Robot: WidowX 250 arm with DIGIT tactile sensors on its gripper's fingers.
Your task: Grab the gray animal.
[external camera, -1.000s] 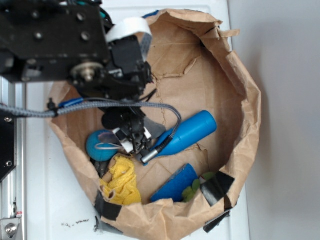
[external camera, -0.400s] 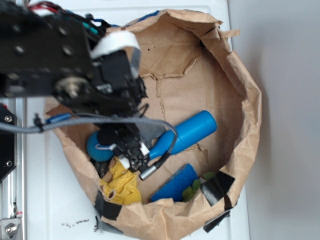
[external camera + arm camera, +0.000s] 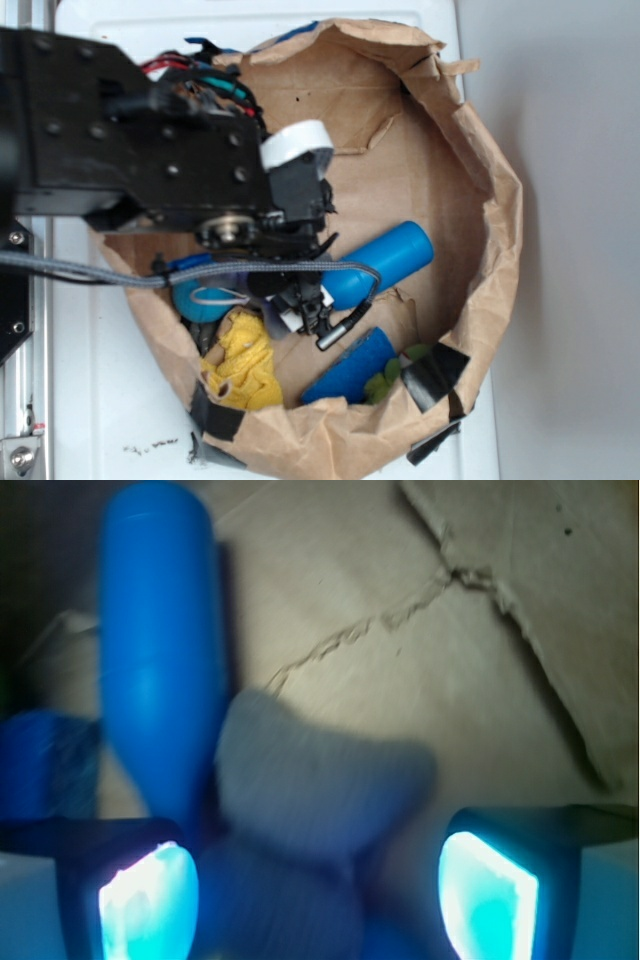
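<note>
My fingers (image 3: 488, 900) spread, straddling the gray animal (image 3: 320, 780); approach done, closing and lifting remain; blue bottle (image 3: 160, 650) alongside.

no readable text, labels, or numbers anywhere

The gray animal (image 3: 310, 790) is a soft, pale gray plush with flat lobed limbs; it lies flat on the brown paper floor of the bag, blurred.
</note>
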